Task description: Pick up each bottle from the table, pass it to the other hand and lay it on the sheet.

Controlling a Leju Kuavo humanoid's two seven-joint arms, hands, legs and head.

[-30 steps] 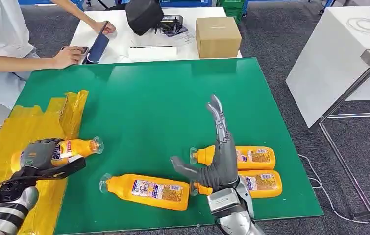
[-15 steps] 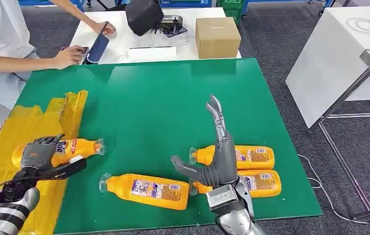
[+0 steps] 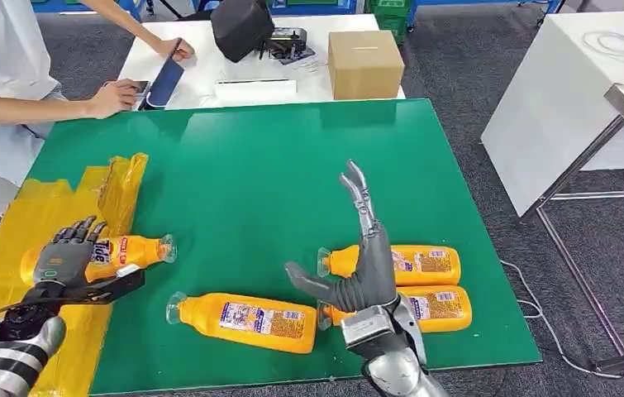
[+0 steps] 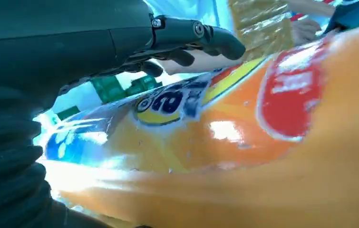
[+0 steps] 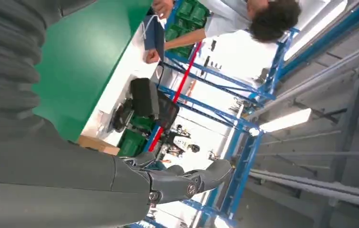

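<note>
An orange bottle lies on its side at the yellow sheet's edge, its clear cap over the green table. My left hand sits at the bottle's body with fingers lifted and spread off it; in the left wrist view the fingers stand clear above the bottle. My right hand is raised, fingers straight up, holding nothing, just in front of two orange bottles lying side by side. A third loose bottle lies near the table's front edge.
A person sits at the far left, with a hand on a device at the table's back edge. A cardboard box and a black bag stand on the white table behind. A white table stands to the right.
My left hand's fingers, wrapped over the bottle a second ago, have lifted and spread, leaving the bottle on the sheet. My right hand has barely shifted.
</note>
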